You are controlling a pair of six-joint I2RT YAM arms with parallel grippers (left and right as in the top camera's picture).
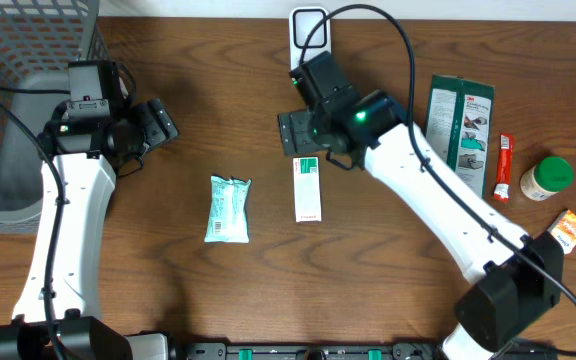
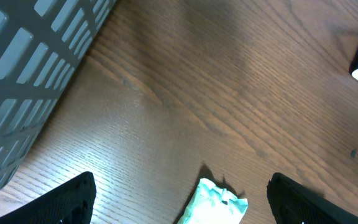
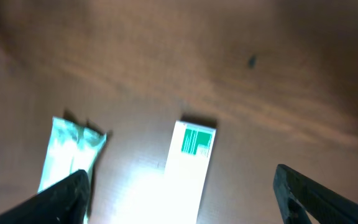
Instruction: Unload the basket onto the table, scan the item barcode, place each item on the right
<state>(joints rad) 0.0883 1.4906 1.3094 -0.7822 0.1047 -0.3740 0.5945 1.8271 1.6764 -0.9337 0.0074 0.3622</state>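
Box (image 1: 308,192) lies flat just beneath spread right end effector (image 3: 180,190).

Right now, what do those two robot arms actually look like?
Both are alike: the left arm and right arm have smooth white tubes between chunky black joints, ending in black jaws. Thin black cables loop alongside, and a green light glows near the right wrist.

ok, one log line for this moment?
right gripper open, empty, by box | box flat on table | left gripper open, empty, near pouch
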